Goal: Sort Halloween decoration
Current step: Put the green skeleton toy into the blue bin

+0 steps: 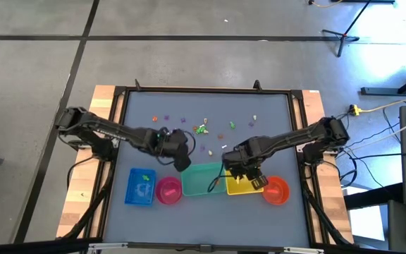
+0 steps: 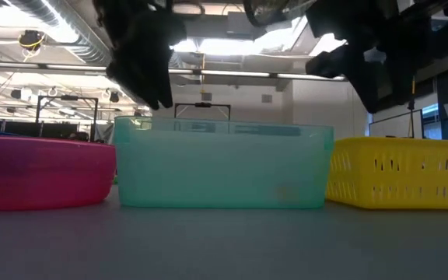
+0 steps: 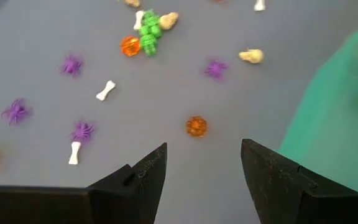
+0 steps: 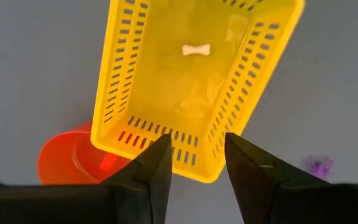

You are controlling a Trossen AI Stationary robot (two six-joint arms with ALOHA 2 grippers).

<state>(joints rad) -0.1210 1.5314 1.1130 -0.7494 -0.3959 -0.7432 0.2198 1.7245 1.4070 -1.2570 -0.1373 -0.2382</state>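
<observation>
High view: the trinkets (image 1: 203,128) lie scattered at the desk's (image 1: 273,113) 12 o'clock end. The left hand (image 1: 182,161) hangs by the teal bin (image 1: 201,180); the right hand (image 1: 254,176) over the yellow basket (image 1: 240,186).

Left wrist view: fingers (image 3: 142,174) apart, empty, above an orange bead (image 3: 196,126).

Right wrist view: fingers (image 4: 151,168) apart, empty; a white bone (image 4: 196,50) lies in the basket.

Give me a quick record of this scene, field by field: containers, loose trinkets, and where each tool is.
containers: blue bin, pink bowl, teal bin, yellow basket, orange bowl, in a row
yellow basket contents: one white bone
loose trinkets: purple spiders, orange pumpkin, green figure, scattered on the grey mat
left tool: open, empty, above the orange pumpkin
right tool: open, empty, over the yellow basket
</observation>
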